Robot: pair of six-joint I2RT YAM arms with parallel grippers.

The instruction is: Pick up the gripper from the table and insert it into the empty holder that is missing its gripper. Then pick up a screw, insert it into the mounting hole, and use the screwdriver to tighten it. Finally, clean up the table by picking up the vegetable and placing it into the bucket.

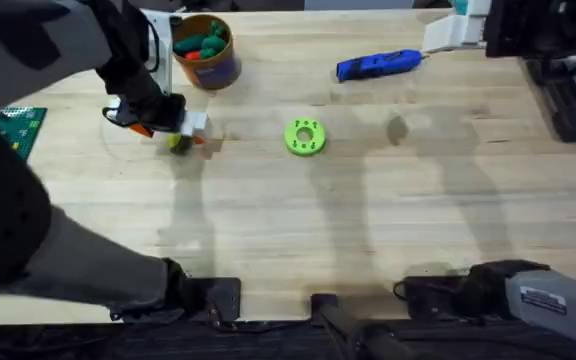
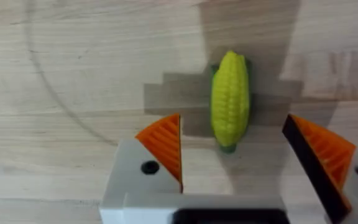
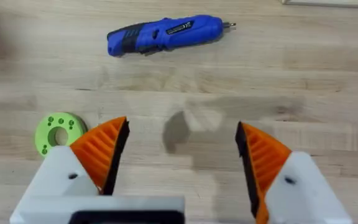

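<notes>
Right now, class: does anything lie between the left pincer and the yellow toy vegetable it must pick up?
Nothing visible does. The left pincer is open, and the vegetable lies on bare table between and just beyond its orange pads, with no other object in the gap.

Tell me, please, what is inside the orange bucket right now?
The bucket holds green and red toy vegetables, piled near its rim. Whatever lies beneath them, and the bucket's bottom, is covered. The yellow corn is not in it: it lies on the table between the left gripper's open fingers.
</notes>
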